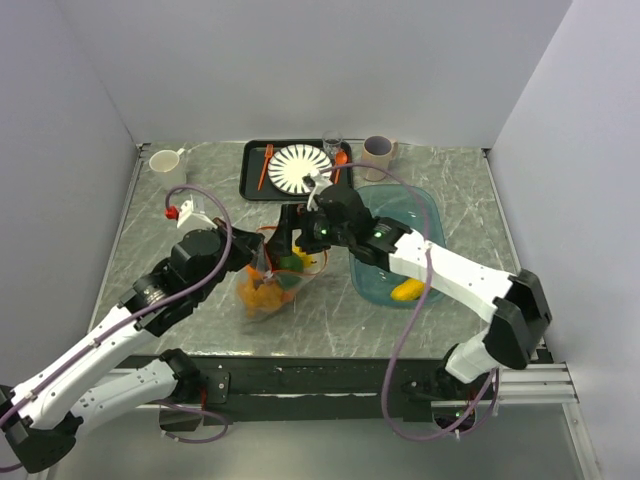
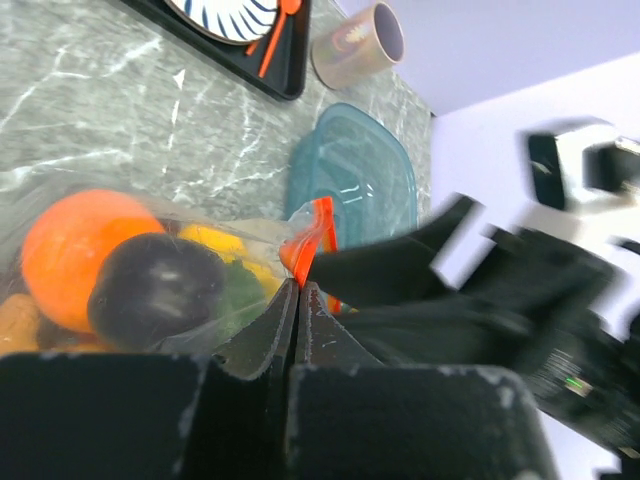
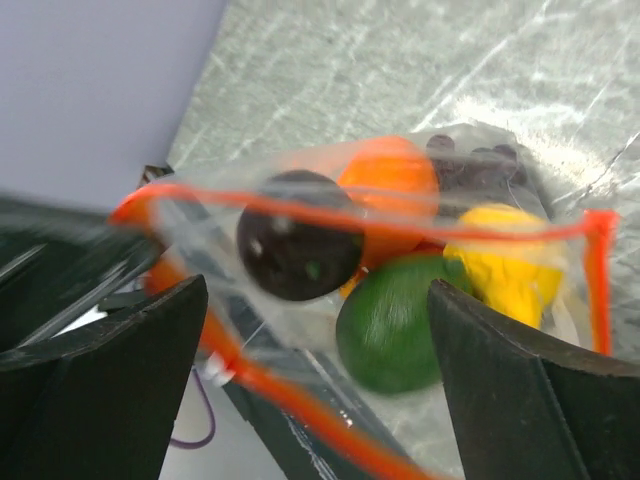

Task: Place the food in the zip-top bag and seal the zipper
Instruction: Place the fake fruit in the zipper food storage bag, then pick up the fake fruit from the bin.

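Just beside the rigid teal translucent tub point(image 1: 432, 208), on the grey marbled worktop point(image 1: 200, 190), the soft clear zip-top bag point(image 1: 262, 295) holds a round orange point(image 3: 390, 175), dark purple piece point(image 3: 295, 250), green piece point(image 3: 390, 325) and yellow piece point(image 3: 505, 260). The left pincer point(image 2: 298, 285) is clamped on the bag's edge by the orange-red zipper strip point(image 2: 320, 228). The right pincer point(image 3: 318, 300) stands apart, straddling the mouth.

Clear zip-top bag point(image 1: 262, 295), food point(image 3: 390, 325) inside, zipper point(image 3: 598, 285) open
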